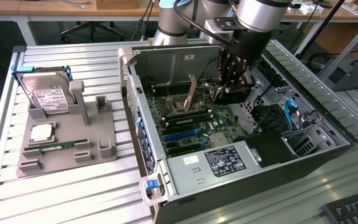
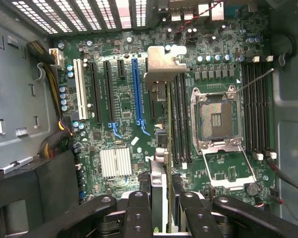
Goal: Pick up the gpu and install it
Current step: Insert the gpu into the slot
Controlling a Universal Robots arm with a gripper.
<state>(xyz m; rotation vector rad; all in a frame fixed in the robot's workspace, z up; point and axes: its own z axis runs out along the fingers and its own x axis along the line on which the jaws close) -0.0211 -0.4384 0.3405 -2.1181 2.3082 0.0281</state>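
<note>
My gripper point(image 1: 234, 87) reaches down into the open computer case point(image 1: 141, 93) and is shut on the gpu point(image 1: 227, 97), which hangs dark below the fingers over the motherboard. In the wrist view the gpu point(image 2: 168, 124) is seen edge-on, running from between the two black fingers point(image 2: 139, 210) out to its silver end bracket point(image 2: 164, 63). The card hovers above the board beside the long blue slot point(image 2: 135, 91) and the black memory slots point(image 2: 183, 114). I cannot tell whether its lower edge touches a slot.
The open CPU socket point(image 2: 216, 121) and a silver heatsink point(image 2: 115, 162) lie on the motherboard. Left of the case in the exterior view, a grey holder point(image 1: 67, 140) carries a hard drive point(image 1: 45, 95), a CPU chip point(image 1: 42, 133) and a RAM stick point(image 1: 54, 147). A keyboard point(image 1: 353, 210) lies near the bottom corner.
</note>
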